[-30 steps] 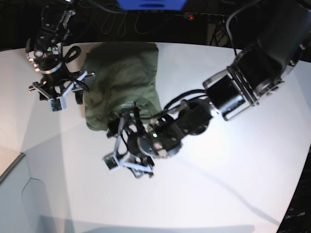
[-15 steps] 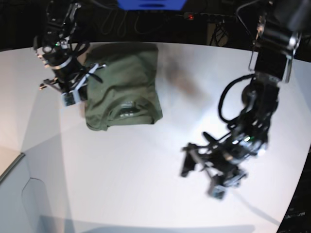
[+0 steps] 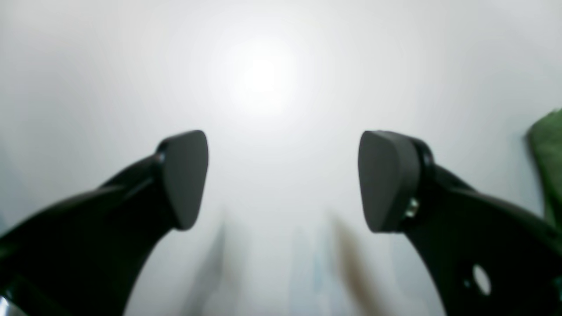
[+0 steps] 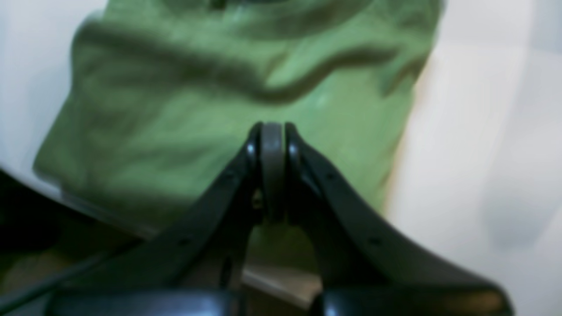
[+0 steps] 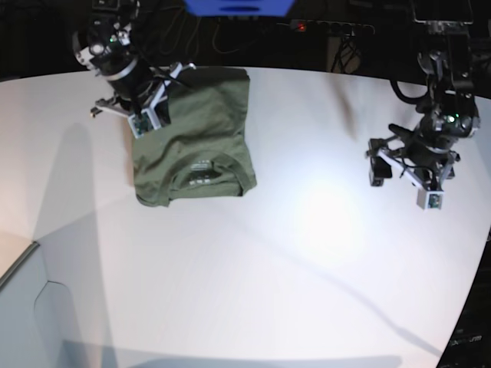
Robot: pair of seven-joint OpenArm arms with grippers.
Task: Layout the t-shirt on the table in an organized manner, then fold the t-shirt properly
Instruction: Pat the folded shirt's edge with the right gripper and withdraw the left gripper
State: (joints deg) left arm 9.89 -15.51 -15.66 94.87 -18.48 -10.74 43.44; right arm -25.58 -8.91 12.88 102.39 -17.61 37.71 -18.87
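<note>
The olive-green t-shirt (image 5: 196,134) lies folded into a compact rectangle on the white table (image 5: 268,261), collar and label toward the near side. My right gripper (image 5: 169,80) hovers over the shirt's far left corner. In the right wrist view its fingertips (image 4: 273,131) are pressed together and shut, with the blurred t-shirt (image 4: 184,101) beneath and no cloth showing between them. My left gripper (image 5: 383,153) is far to the right over bare table. In the left wrist view it (image 3: 283,180) stands wide open and empty, with a sliver of the t-shirt (image 3: 549,162) at the right edge.
The table's curved far edge meets a dark background with cables, a power strip with a red light (image 5: 301,27) and a blue object (image 5: 238,6). A lower surface and the table's edge (image 5: 23,261) show at the near left.
My left arm swung from the shirt's collar out to the table's right side, still open. My right gripper closed and moved toward the shirt's far left corner.
</note>
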